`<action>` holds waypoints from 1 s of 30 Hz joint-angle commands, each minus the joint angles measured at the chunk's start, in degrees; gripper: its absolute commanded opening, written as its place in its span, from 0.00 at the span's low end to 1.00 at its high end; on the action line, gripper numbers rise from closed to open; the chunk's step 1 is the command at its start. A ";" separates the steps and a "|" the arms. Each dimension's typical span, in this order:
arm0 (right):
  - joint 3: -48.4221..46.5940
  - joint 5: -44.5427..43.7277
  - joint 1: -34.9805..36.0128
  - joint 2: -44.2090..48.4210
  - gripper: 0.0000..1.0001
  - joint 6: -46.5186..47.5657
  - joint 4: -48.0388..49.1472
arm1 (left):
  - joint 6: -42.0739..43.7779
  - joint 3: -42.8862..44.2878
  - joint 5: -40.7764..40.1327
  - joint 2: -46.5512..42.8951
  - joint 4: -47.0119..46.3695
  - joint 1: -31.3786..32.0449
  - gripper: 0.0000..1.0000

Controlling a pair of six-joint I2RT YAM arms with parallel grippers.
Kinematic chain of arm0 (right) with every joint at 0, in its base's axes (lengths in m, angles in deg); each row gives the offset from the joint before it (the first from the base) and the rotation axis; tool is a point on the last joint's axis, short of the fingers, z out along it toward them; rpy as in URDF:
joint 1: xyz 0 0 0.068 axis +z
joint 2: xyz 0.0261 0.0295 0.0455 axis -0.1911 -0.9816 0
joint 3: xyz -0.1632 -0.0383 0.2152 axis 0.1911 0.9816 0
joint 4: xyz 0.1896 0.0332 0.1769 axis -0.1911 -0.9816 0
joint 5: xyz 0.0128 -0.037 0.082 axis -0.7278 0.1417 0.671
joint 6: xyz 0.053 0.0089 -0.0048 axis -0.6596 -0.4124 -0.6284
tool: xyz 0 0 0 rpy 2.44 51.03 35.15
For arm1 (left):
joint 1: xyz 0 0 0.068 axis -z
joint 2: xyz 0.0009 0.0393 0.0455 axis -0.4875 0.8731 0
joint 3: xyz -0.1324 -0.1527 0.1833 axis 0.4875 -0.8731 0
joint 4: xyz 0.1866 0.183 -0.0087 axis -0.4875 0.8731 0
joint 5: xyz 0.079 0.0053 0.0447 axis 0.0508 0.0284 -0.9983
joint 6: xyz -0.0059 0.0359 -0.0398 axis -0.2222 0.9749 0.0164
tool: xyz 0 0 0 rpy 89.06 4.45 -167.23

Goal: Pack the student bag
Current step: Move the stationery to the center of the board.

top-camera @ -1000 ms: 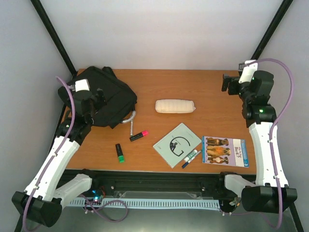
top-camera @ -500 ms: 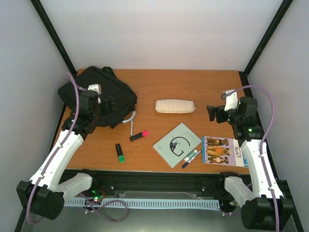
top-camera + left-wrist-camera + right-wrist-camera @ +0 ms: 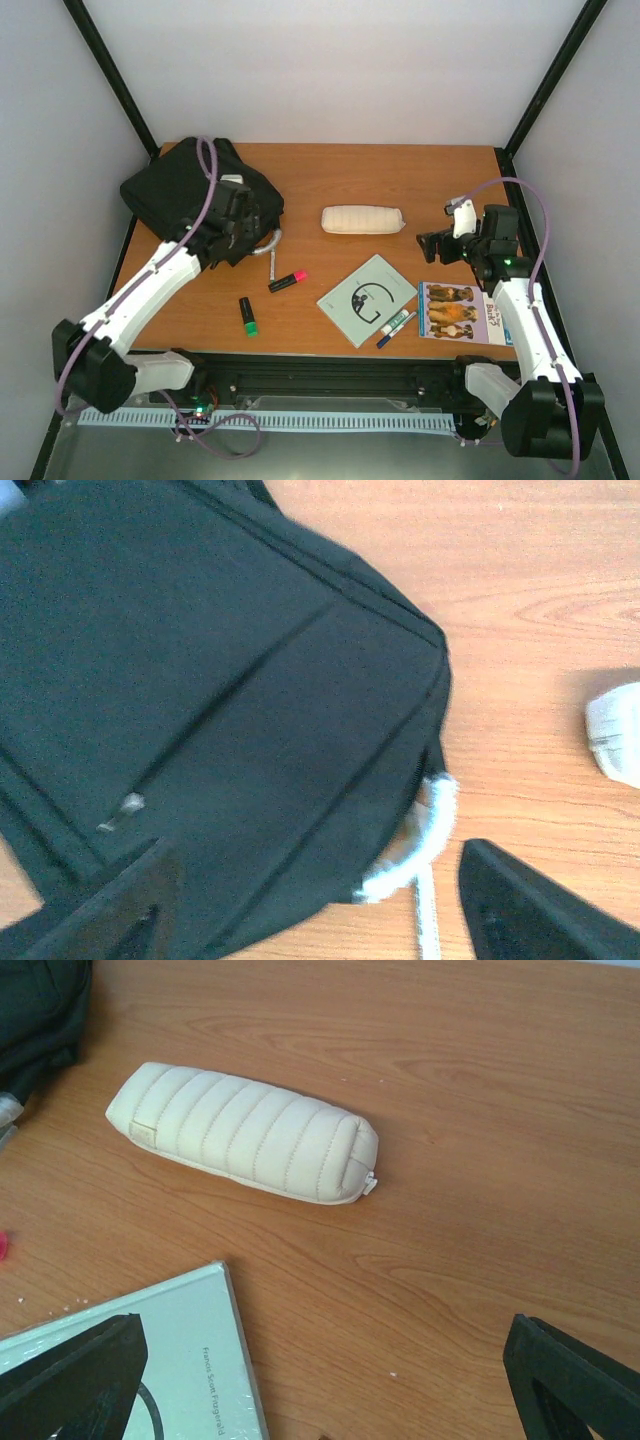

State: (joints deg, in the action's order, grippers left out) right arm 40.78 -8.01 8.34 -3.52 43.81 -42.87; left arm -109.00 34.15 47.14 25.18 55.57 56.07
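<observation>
Opening the large black soft fabric backpack point(image 3: 170, 185), upper left, is judged the step in hand — left gripper point(image 3: 318, 880) and right gripper point(image 3: 325, 1325) are spread wide, empty. Its grey loop handle point(image 3: 430, 820) should be gripped next.

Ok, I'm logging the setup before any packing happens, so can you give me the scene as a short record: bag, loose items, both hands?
bag: student bag, black, lying at the table's far left
left hand: open, over the bag's edge by its grey handle, holding nothing
right hand: open, empty, right of the pencil pouch
loose on table: pencil pouch, pink highlighter, green highlighter, booklet with two markers at its near edge, dog book
</observation>
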 commanded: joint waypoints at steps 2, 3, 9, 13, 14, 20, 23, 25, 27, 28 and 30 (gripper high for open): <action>0.29 -0.16 0.69 -0.43 1.00 1.61 0.11 | -1.30 2.53 8.77 6.66 1.13 1.27 0.69; 0.35 -0.13 0.75 -0.47 1.00 1.79 -0.04 | -1.69 2.40 10.59 8.05 0.80 1.35 0.66; 0.35 -0.35 0.82 -0.87 1.00 2.47 0.00 | -3.30 2.29 19.30 17.18 -0.25 1.56 0.55; 0.53 -0.78 0.86 -0.95 1.00 2.76 0.02 | -3.66 2.94 22.78 23.39 -0.76 1.70 0.46; 0.60 -0.86 0.87 -1.06 1.00 2.85 0.03 | -3.64 3.28 23.36 24.80 -0.71 1.71 0.45; 0.76 -0.95 0.96 -1.38 1.00 2.97 0.09 | -4.01 5.38 25.96 32.16 -0.47 1.85 0.35; 0.76 -0.98 0.95 -1.56 1.00 3.06 0.06 | -4.80 5.61 25.48 34.07 -0.18 1.93 0.31; 0.76 -1.07 0.94 -1.78 1.00 3.04 0.07 | -5.24 5.66 24.59 34.86 0.42 2.00 0.30; 0.76 -1.11 0.92 -1.90 1.00 3.05 0.09 | -5.95 5.53 23.12 35.12 1.02 2.09 0.30; 0.78 -1.08 0.92 -1.98 1.00 3.06 0.09 | -6.21 5.42 22.49 35.05 1.26 2.15 0.30; 0.79 -1.09 0.92 -2.00 1.00 3.14 0.05 | -6.52 5.10 21.45 34.76 1.74 2.27 0.30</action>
State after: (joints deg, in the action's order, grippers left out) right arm 40.88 -8.99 8.82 -5.20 46.34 -43.16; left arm -113.66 37.65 70.72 59.61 55.66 57.66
